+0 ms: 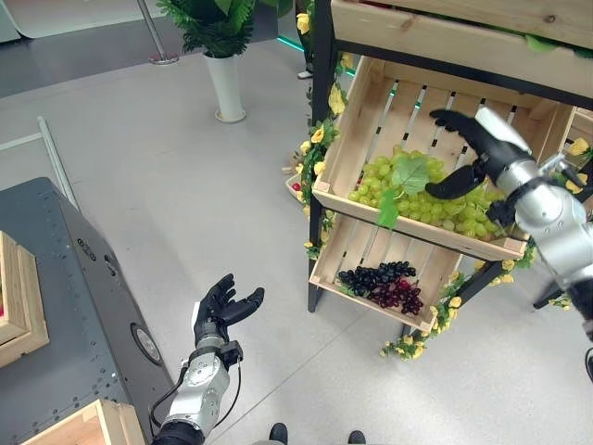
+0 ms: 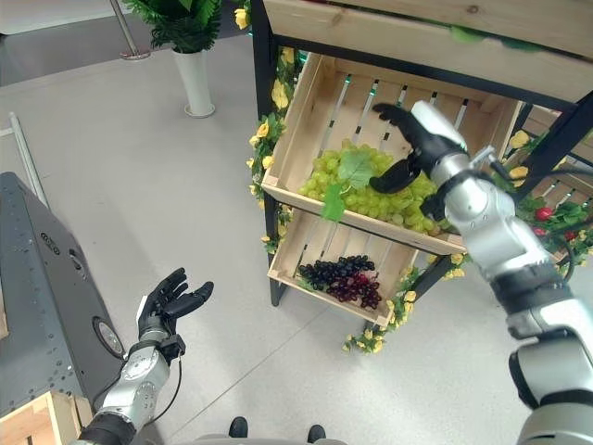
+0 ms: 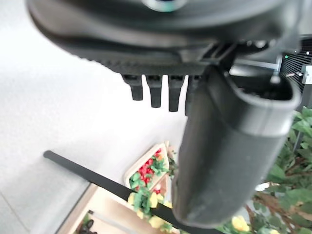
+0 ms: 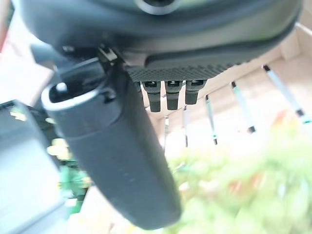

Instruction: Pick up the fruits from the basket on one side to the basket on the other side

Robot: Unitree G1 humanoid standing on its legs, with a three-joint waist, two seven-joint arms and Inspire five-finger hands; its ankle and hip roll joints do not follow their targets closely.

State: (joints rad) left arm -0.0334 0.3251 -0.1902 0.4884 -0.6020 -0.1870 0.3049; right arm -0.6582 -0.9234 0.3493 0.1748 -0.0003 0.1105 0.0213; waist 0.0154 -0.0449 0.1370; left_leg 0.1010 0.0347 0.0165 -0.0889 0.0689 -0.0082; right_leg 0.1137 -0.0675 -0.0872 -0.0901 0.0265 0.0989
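My right hand (image 1: 482, 148) hangs inside the upper crate (image 1: 371, 111) of the wooden rack, over the right part of the green grapes (image 1: 417, 199). Fingers straight and spread wide, reaching toward the crate's slatted back wall; thumb angled down, its tip just above the fruit. Nothing gripped. In the right wrist view the grapes (image 4: 234, 195) lie beneath thumb and fingers (image 4: 166, 95), close, but I cannot tell whether the thumb touches them. A green leaf (image 1: 408, 173) lies on top of the bunch, left of my thumb; another hangs over the crate's front edge.

Lower crate (image 1: 338, 260), directly beneath: dark grapes (image 1: 384, 283) heaped toward its front, well apart from either hand.

My left hand (image 1: 222, 306) is low over the grey floor, well left of the rack, palm facing right, fingers loosely opened, empty.

Yellow flowers (image 1: 320, 139) with green leaves trail down the rack's dark post. White-potted plant (image 1: 222, 56) stands behind.
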